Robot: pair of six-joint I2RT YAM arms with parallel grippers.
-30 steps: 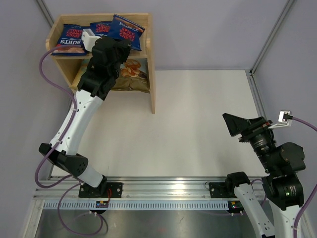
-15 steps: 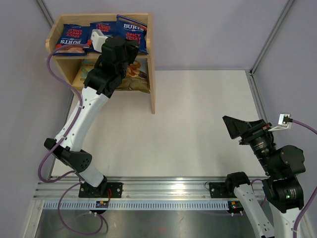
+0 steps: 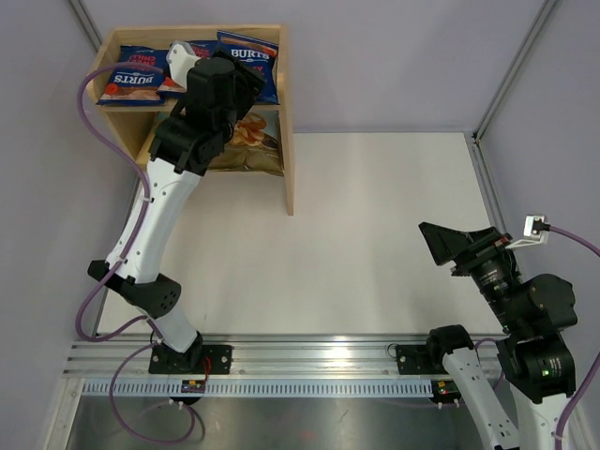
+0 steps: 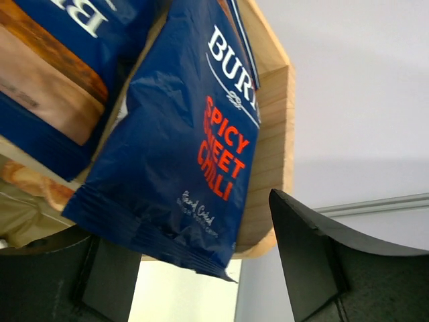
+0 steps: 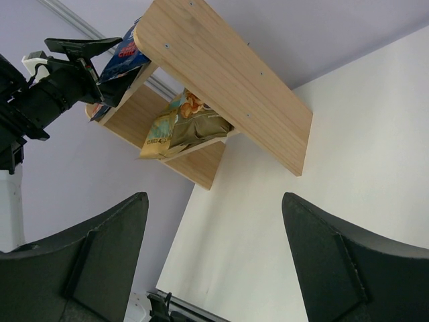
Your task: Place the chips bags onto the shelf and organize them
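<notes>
The pale wooden shelf stands at the table's far left. Three dark-blue Burts chips bags lie on its top tier: one at the left, one in the middle partly hidden by my arm, one at the right. A yellow-tan bag lies on the lower tier. My left gripper hovers at the top tier's front, open; in the left wrist view the right bag's bottom edge hangs between its spread fingers, free of them. My right gripper is open and empty, far to the right.
Grey walls close in the table on the left, back and right. The metal rail with both arm bases runs along the near edge. A purple cable loops beside the shelf's left side. Bare white tabletop lies between shelf and right arm.
My left gripper has opened and let go of the right Burts bag, which went from tilted to lying straight on the top tier. The right arm has barely moved.
</notes>
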